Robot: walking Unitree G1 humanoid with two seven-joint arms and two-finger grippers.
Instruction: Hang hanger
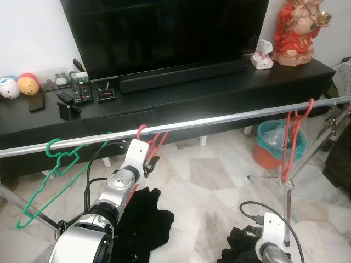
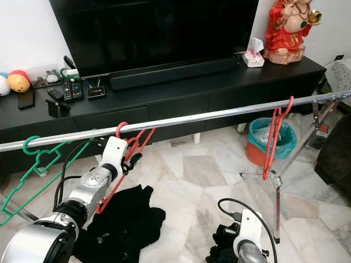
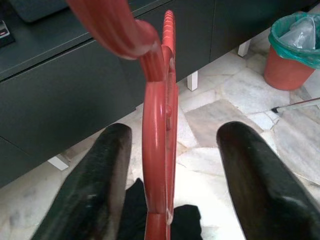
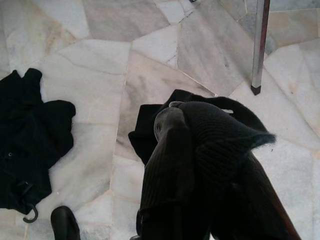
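hanging nearly done: red hanger [image 1: 154, 141] hook is over the rail [image 1: 230, 116].
left gripper [image 3: 170, 175] fingers spread either side of the hanger neck, not clamped; judged left: back away. right gripper [image 4: 200, 165] is wrapped in dark cloth [image 4: 215, 150]; cannot tell its fingers.

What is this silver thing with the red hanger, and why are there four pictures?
It is a robot with two silver arms. Two pictures come from cameras in its head, looking down; two come from cameras on its wrists. Its left pincer is open, with a red hanger between its black fingers; the hanger's hook is over a metal rail. A green hanger and another red hanger hang there too. The right pincer is low down, with dark cloth draped over it. More black clothes lie on the marble floor. Behind stands a TV on a black cabinet.
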